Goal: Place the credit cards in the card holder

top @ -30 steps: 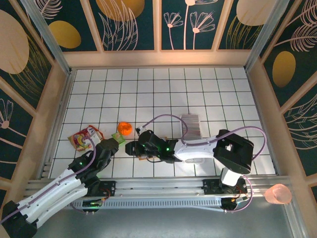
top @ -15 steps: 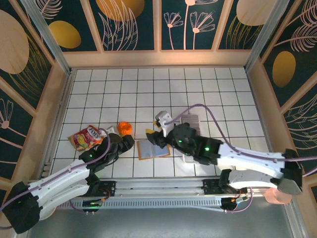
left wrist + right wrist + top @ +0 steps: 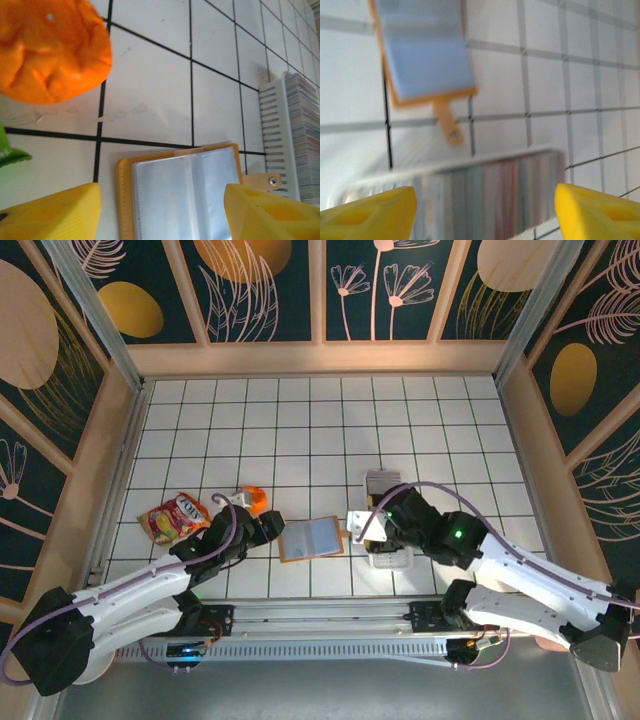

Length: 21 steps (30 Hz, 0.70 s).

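Yellow fingertips (image 3: pixel 50 212) of the left gripper (image 3: pixel 160 215) stand spread, grasping nothing. Beyond them we see the tan folding card holder (image 3: pixel 185 195) lying open, pale blue-grey inside up, its clasp tab toward the white slotted tray (image 3: pixel 275 130). The right gripper (image 3: pixel 482 212), likewise spread and empty, hovers over the edge-on grey-white credit cards (image 3: pixel 495 185) packed in that tray. Lettering on the red-yellow snack packet (image 3: pixel 175 517) is too small for us to read.
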Each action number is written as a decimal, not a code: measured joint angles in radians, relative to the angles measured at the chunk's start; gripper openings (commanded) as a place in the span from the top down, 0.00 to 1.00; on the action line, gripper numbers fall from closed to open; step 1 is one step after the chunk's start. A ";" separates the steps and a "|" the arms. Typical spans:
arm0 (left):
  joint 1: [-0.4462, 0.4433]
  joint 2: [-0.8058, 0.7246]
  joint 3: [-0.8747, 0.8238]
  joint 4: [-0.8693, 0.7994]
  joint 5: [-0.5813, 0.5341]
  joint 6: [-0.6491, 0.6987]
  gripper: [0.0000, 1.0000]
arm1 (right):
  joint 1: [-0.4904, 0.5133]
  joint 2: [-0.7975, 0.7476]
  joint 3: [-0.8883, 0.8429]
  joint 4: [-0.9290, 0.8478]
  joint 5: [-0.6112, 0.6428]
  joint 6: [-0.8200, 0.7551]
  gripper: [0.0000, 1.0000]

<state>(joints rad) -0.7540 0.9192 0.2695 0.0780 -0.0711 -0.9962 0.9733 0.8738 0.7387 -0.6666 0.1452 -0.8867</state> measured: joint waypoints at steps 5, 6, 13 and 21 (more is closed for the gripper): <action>0.000 0.006 -0.009 0.008 0.012 -0.003 0.35 | -0.053 0.018 -0.092 -0.021 0.016 -0.102 0.30; 0.000 0.008 -0.009 0.013 0.012 -0.003 0.35 | -0.059 0.032 -0.100 -0.016 0.021 -0.114 0.31; 0.000 -0.001 -0.036 0.036 0.022 -0.011 0.36 | -0.108 0.142 -0.137 0.060 0.034 -0.188 0.34; 0.000 -0.049 -0.062 0.032 0.022 -0.019 0.37 | -0.153 0.214 -0.154 0.178 0.059 -0.264 0.36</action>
<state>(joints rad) -0.7540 0.8703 0.2077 0.1104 -0.0494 -1.0149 0.8207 1.0882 0.5846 -0.4885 0.2039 -1.1507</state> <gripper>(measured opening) 0.628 0.628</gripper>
